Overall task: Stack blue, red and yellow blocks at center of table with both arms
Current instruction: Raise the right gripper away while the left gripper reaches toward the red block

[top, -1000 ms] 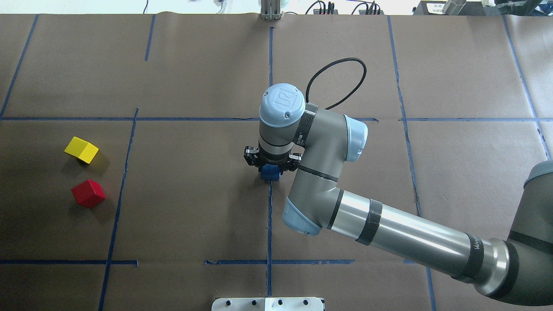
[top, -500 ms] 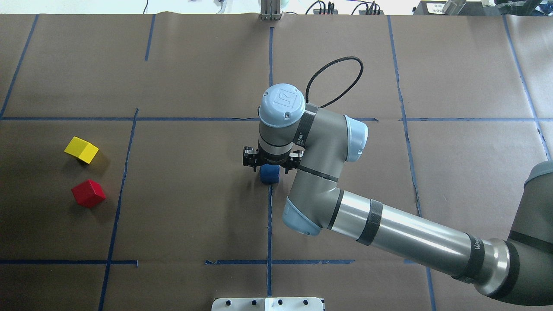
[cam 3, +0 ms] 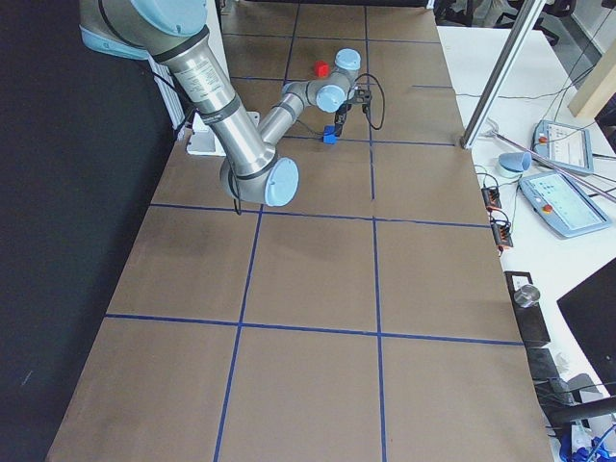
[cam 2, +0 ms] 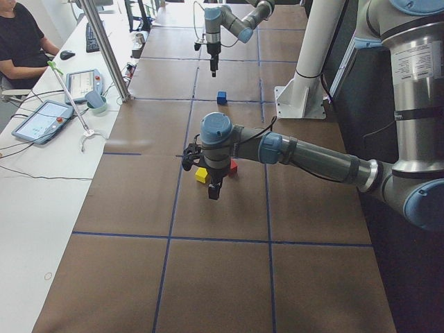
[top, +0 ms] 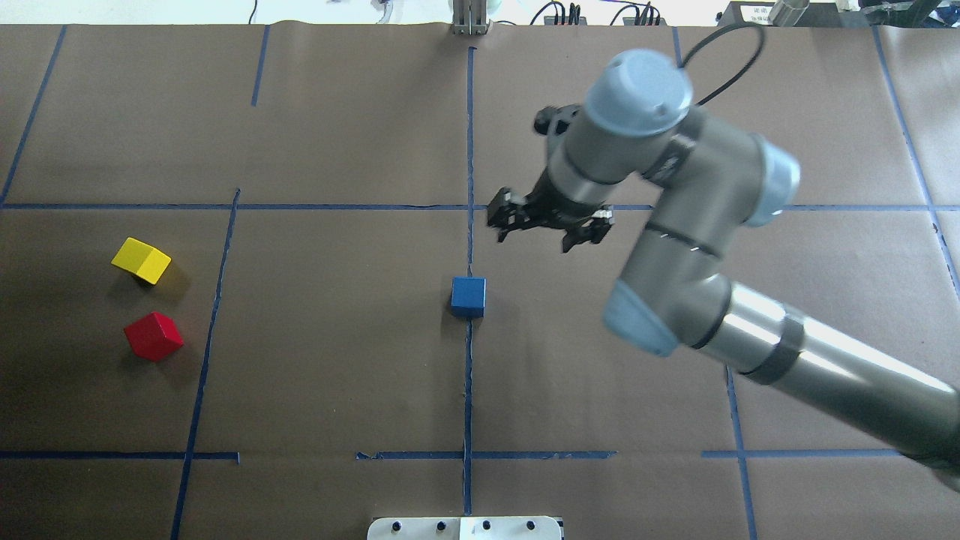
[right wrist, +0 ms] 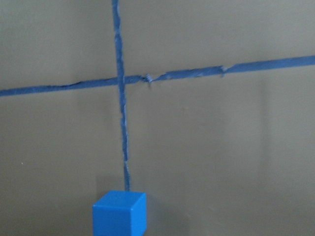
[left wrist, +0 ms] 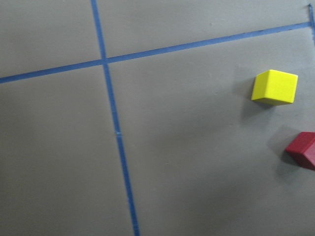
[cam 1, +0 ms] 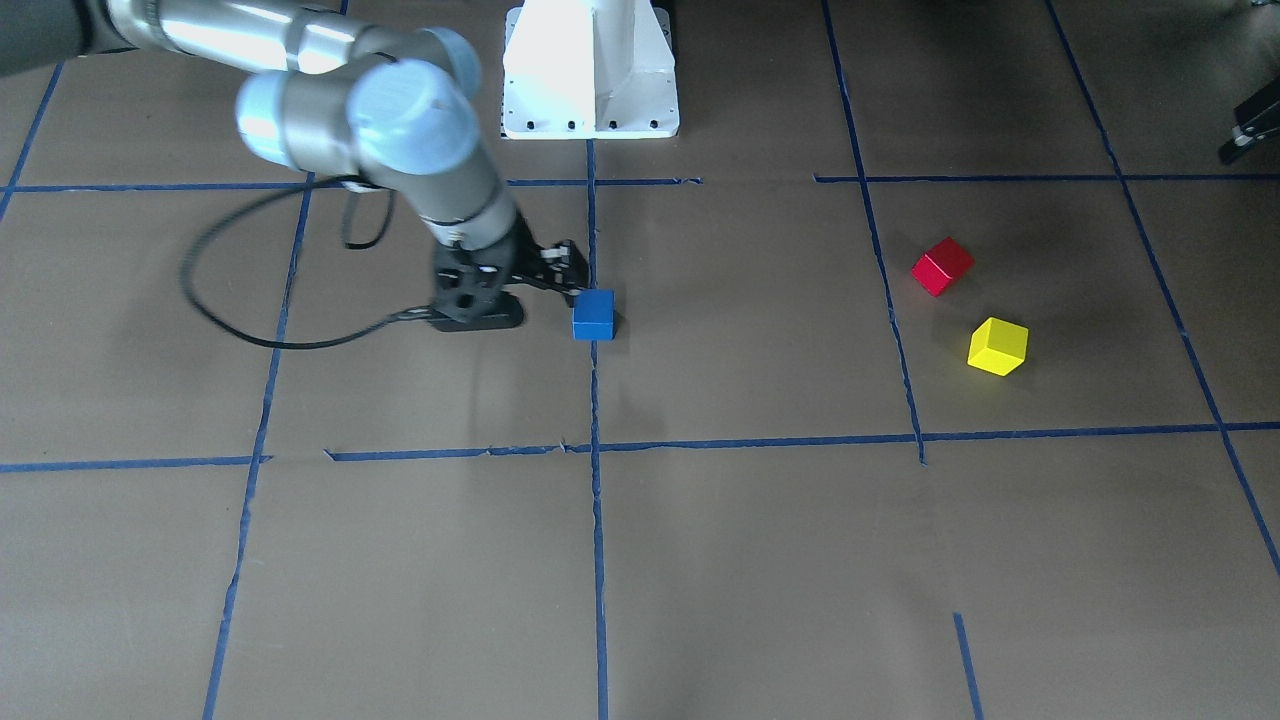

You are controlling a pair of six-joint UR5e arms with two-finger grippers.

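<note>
The blue block point(top: 468, 295) stands alone on the centre tape line; it also shows in the front view point(cam 1: 593, 314) and at the bottom of the right wrist view point(right wrist: 119, 214). My right gripper point(top: 544, 232) is open and empty, raised beyond the block and to its right. The red block point(top: 154, 336) and the yellow block point(top: 141, 259) lie at the left. The left wrist view shows the yellow block point(left wrist: 274, 87) and the red block point(left wrist: 302, 150) at its right edge. My left gripper point(cam 2: 214, 191) shows only in the exterior left view, near these two; it is open.
Blue tape lines point(top: 468, 375) divide the brown paper-covered table into squares. The white robot base point(cam 1: 590, 70) stands at the table's near edge. A black cable point(top: 720, 45) loops from the right wrist. Operator tablets point(cam 2: 43, 119) lie on a side bench.
My right gripper has let go of the blue block, risen, and moved away toward the far right. The blue block stays at the centre. The red and yellow blocks have not moved.
</note>
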